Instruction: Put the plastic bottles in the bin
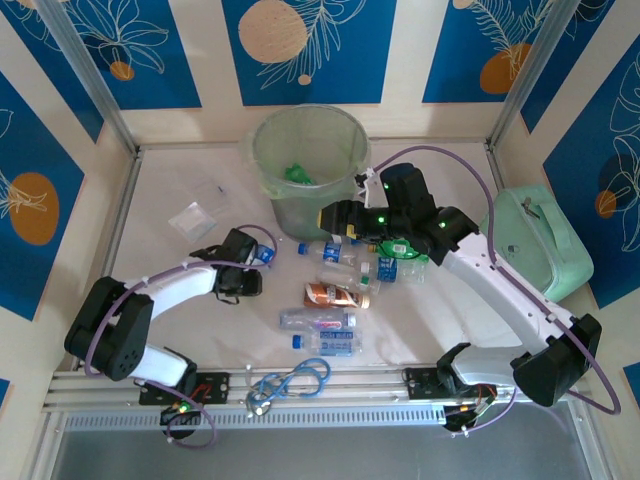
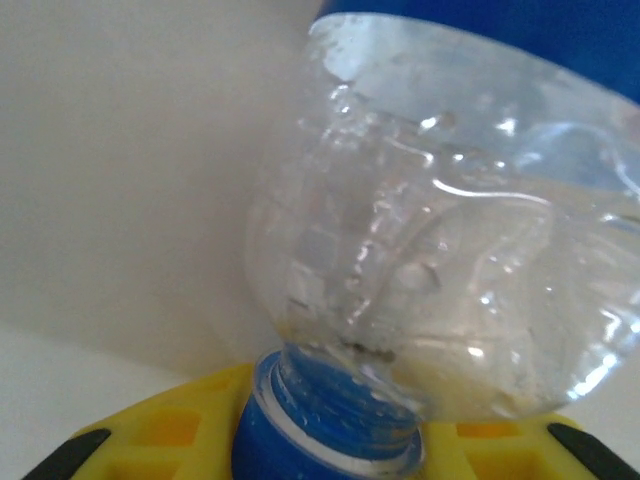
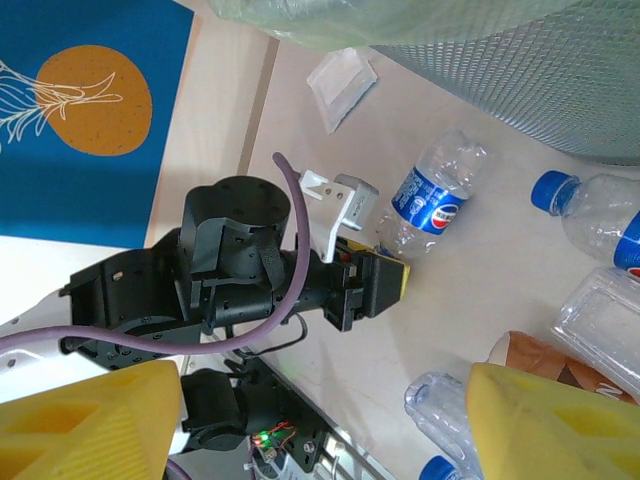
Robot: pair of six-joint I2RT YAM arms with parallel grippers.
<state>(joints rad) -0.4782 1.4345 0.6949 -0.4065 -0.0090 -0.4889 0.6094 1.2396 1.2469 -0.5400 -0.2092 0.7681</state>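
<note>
Our left jaws are closed on the cap end of the blue-labelled bottle [image 3: 430,200], whose body points away toward the bin [image 1: 290,205], far-right across the counter [image 1: 215,325]; our right jaws hang open and empty, nearer the bin

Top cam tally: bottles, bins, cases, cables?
Bottles: 9 I can tell apart (8 on the table, 1 green in the bin); the pile overlaps, so maybe more
Bin: 1
Case: 1
Cable: 1
Total: 12
</note>
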